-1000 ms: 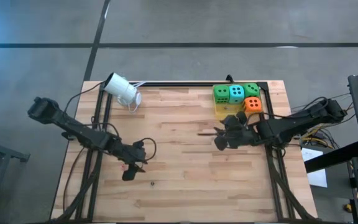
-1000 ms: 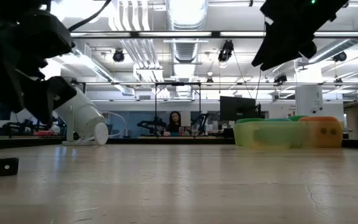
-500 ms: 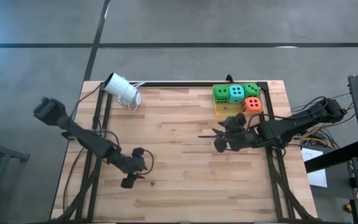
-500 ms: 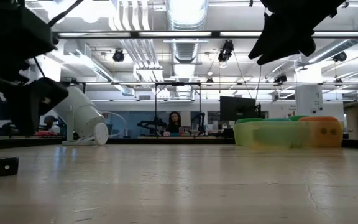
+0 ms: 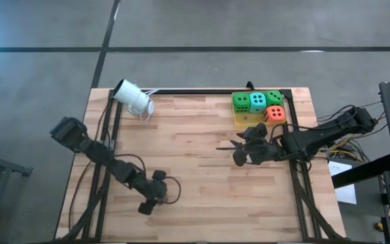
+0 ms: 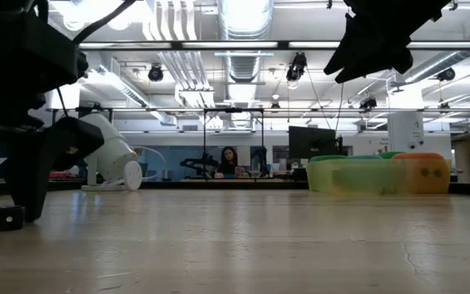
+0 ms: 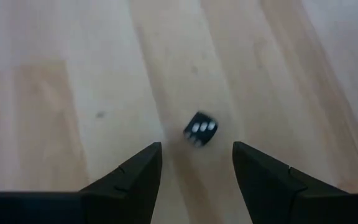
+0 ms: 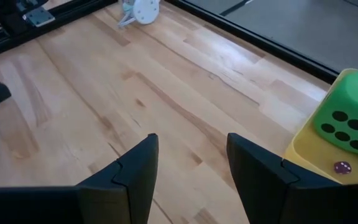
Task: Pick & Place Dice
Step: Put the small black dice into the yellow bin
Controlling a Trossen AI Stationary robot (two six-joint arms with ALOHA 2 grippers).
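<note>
I see four large dice in a yellow tray (image 5: 239,122) at the far right corner of the bench (image 5: 195,169): two green dice (image 5: 241,102) and (image 5: 274,97), a teal die (image 5: 257,102) between them, and an orange die (image 5: 275,114) on the near side. In the right wrist view a tiny dark red die (image 8: 342,167) also lies on the tray just beside a green one. A small black die (image 7: 201,129) sits alone on the bare wood near the left front of the bench. My left gripper (image 7: 194,168) hangs over that black die, fingers spread and empty. My right gripper (image 5: 238,150) hovers just in front of the tray, jaws apart, grasping nothing. A white camera (image 5: 134,99) lies at the far left corner.
</note>
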